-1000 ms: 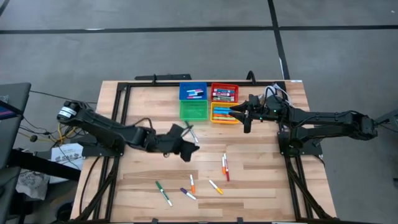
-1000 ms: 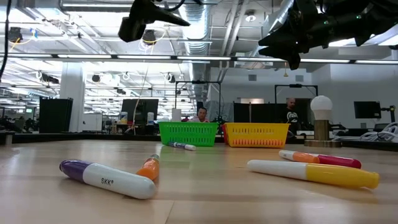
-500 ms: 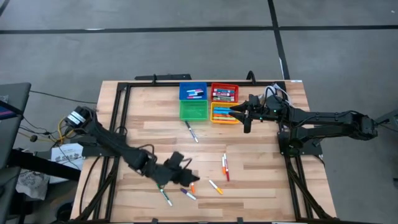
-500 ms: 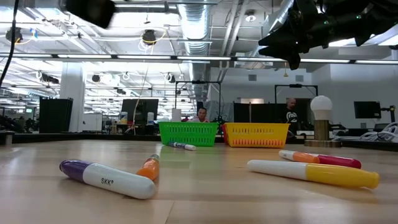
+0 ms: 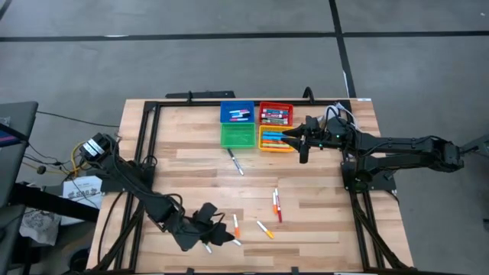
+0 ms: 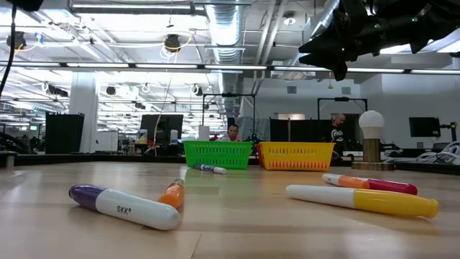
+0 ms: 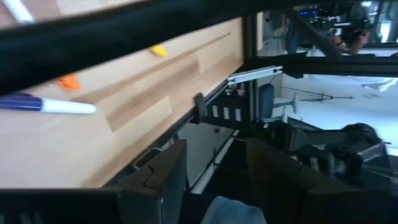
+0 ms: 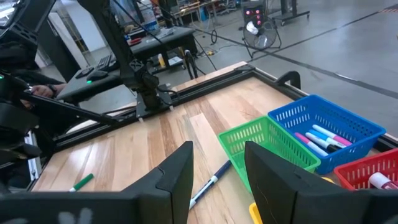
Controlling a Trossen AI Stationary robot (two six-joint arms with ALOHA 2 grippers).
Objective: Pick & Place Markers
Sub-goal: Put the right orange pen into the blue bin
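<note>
Where pale plank table [image 5: 321, 214] lies, slim capped markers [image 5: 276, 205] scattered, both jaws apart, empty.

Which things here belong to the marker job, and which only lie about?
Job: loose markers on table; markers in blue bin, red bin, yellow bin; green bin.
Lying about: white lamp; paper beside table.

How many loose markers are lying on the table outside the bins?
7 visible: a dark-capped marker beside the green bin; a red marker and a white-barrelled marker right of centre; an orange-capped marker, a yellow-capped marker, a purple-capped marker and a green marker near the front. The left pincer may hide more.
</note>
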